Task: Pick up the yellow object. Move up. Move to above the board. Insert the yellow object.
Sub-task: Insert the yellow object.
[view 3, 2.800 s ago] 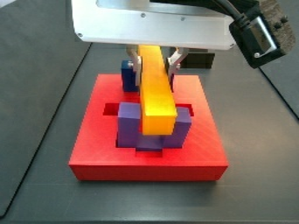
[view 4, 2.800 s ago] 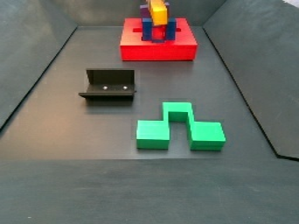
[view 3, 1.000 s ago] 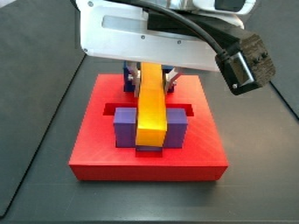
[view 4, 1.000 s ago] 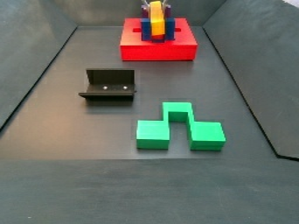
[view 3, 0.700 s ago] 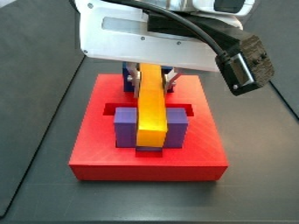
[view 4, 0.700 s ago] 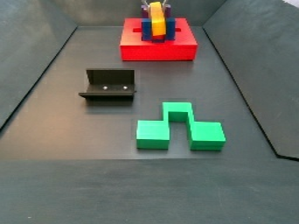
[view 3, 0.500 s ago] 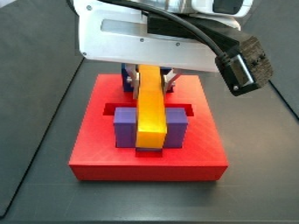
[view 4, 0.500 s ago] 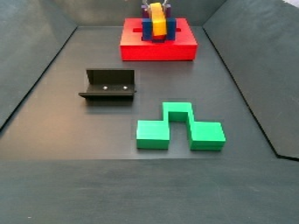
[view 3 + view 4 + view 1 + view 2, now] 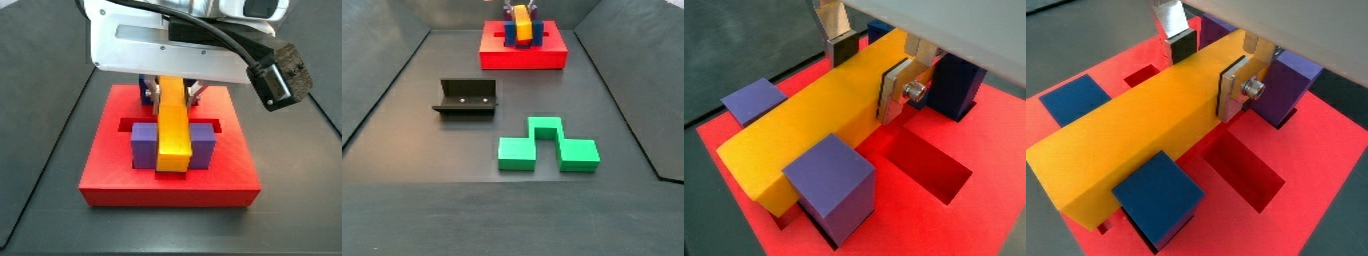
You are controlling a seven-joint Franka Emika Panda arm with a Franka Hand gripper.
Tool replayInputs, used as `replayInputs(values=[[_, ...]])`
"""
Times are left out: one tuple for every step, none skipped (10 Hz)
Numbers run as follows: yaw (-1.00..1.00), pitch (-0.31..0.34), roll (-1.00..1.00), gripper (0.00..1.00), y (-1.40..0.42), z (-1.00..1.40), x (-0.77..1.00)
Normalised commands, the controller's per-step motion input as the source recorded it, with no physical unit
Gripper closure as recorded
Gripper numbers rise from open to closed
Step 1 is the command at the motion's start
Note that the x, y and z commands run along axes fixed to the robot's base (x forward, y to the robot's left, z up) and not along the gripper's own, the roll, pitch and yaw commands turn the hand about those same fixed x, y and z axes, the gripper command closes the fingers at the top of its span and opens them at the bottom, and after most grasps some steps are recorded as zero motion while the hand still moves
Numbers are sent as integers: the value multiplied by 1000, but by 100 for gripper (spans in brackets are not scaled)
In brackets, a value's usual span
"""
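Note:
The yellow object point(image 9: 818, 120) is a long yellow-orange bar. It lies low between the blue-purple posts point(image 9: 828, 180) of the red board point(image 9: 989, 150). Both side views show the bar point(image 9: 174, 120) point(image 9: 520, 28) along the middle of the board point(image 9: 120, 180) point(image 9: 523, 58). My gripper point(image 9: 870, 75) point(image 9: 1208, 68) is shut on the bar near its middle, one silver finger point(image 9: 895, 92) on each long side. Its white body hangs over the back of the board in a side view point(image 9: 174, 85).
A green notched block point(image 9: 545, 148) lies on the dark floor near the front. The fixture point(image 9: 466, 98) stands left of the middle. An open square recess point(image 9: 931, 165) shows in the board beside the bar. Dark walls ring the floor.
Since 2.8 s ago the bar has come down from above the posts to sit between them. Over the last second the gripper has barely moved.

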Motion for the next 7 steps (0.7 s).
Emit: replayInputs(values=[[-157, -20, 0, 100, 0, -369, 129], [-146, -24, 0, 100, 0, -369, 109], [-137, 0, 0, 100, 9, -300, 100], [-114, 0, 0, 100, 0, -271, 46], [-100, 0, 0, 100, 3, -257, 17], [-54, 11, 4, 100, 3, -200, 0], [0, 4, 0, 100, 0, -160, -20]])
